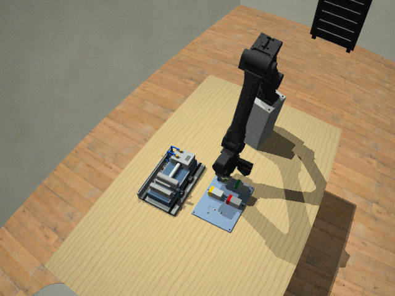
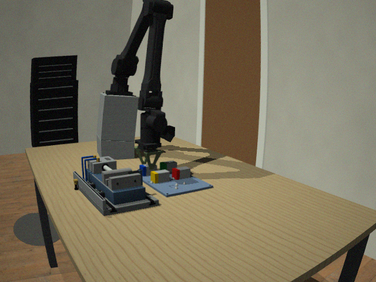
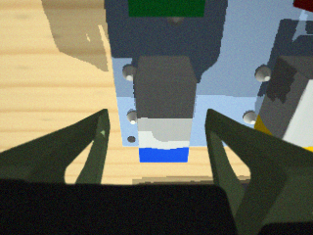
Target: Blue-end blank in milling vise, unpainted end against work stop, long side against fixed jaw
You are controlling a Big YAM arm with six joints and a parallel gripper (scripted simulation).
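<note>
The blank with the blue end (image 3: pixel 163 93) (image 2: pixel 142 170) lies on the light blue plate (image 1: pixel 220 219) (image 2: pixel 194 185) (image 3: pixel 230 73), at its corner nearest the vise, blue end toward the wrist camera. My gripper (image 3: pixel 157 117) (image 2: pixel 149 162) (image 1: pixel 223 178) is open and hangs just above this blank, one finger to each long side, touching nothing. The milling vise (image 1: pixel 170 181) (image 2: pixel 118 185) stands left of the plate with nothing between its jaws. The hoses are at its far end. The block without hoses (image 2: pixel 124 181) is at its near end.
Yellow-ended (image 1: pixel 215 192) (image 2: pixel 159 175) (image 3: pixel 289 117), red-ended (image 1: pixel 233 200) (image 2: pixel 181 172) and green-ended (image 1: pixel 237 184) (image 2: pixel 167 165) (image 3: pixel 166 7) blanks lie on the same plate. Small pegs (image 2: pixel 177 185) stand on it. The grey arm base (image 1: pixel 263 124) (image 2: pixel 117 127) stands behind.
</note>
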